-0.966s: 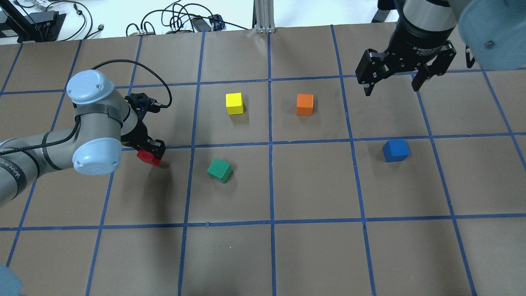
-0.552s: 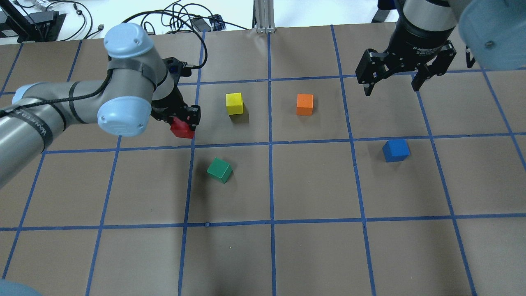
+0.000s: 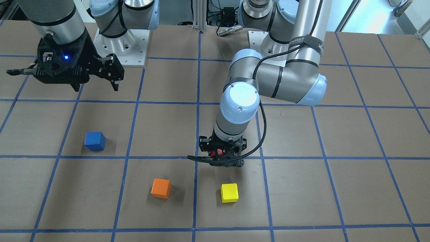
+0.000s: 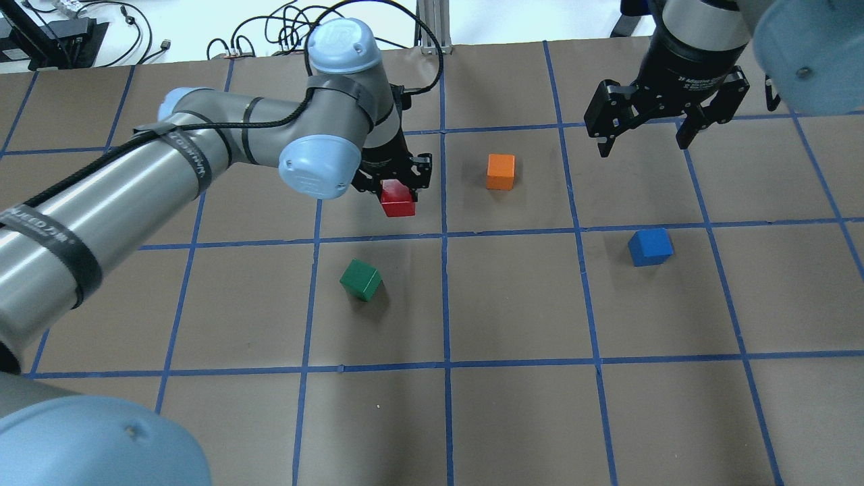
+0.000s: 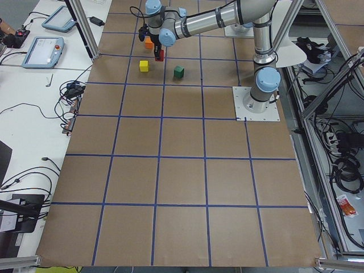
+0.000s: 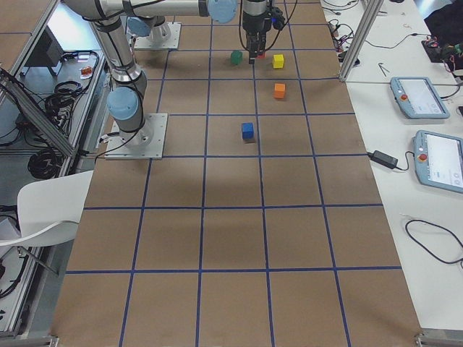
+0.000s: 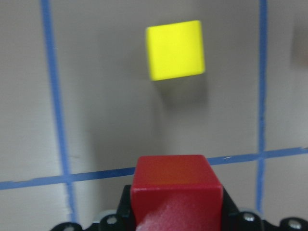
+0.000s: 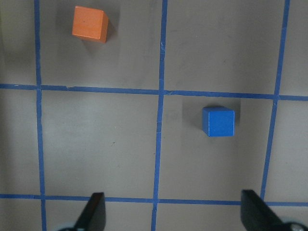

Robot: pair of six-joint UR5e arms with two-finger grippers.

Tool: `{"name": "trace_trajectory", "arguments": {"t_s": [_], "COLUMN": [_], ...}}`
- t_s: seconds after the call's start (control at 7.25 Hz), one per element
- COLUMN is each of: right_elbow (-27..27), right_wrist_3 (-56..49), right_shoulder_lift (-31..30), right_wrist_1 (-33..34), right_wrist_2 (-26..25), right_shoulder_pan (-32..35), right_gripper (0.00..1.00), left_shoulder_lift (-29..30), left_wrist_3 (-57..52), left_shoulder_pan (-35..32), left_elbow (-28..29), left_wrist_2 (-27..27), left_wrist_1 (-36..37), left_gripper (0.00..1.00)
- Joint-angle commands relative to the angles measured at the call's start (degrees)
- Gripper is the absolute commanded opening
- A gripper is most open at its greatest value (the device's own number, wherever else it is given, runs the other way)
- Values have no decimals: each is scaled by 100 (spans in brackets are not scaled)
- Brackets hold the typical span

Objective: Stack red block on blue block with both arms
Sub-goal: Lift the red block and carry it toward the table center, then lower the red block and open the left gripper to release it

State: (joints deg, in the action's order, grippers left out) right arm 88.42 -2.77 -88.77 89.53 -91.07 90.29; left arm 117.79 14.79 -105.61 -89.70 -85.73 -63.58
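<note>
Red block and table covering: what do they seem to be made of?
The small red cube looks like painted wood or hard plastic, matte: crisp edges, flat colour, no sharp glare. The brown table covering looks like kraft paper: dull, uniform, gridded with blue tape.

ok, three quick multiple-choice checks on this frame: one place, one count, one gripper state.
1. The red block is: A) stacked on another block B) held in the left gripper C) lying on the table
2. Blocks resting on the table: A) three B) four C) five
3. The right gripper is: A) open, empty B) shut on a block C) shut, empty

1 B: it sits between the jaws, clear of the table.
2 B: yellow block, orange block, green block, blue block.
3 A: its jaws stand apart, nothing between them.
</note>
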Motion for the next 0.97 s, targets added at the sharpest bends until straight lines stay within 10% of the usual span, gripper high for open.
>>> {"name": "trace_trajectory", "arguments": {"t_s": [0.0,0.28,0.41,0.55,0.83], "right_elbow": [0,0,9,9,0], "right_wrist_3": [-4,13,48,49,67], "right_shoulder_lift": [0,9,9,18,26], "right_wrist_1": [12,12,12,12,-6], "right_wrist_2": [-7,-51,-51,-51,10], "right_shoulder_pan": [-2,-2,-2,-2,-72], "right_gripper": [100,100,100,100,100], "left_shoulder_lift": [516,648,684,615,334], "left_wrist_3": [585,613,535,508,203], "left_shoulder_pan": [-389,-477,-530,-557,-382], "left_elbow": [154,145,137,154,137], "left_wrist_2": [-14,-22,-22,-75,-172], "left_wrist_1": [282,381,416,434,347], "left_gripper": [1,2,66,100,100]}}
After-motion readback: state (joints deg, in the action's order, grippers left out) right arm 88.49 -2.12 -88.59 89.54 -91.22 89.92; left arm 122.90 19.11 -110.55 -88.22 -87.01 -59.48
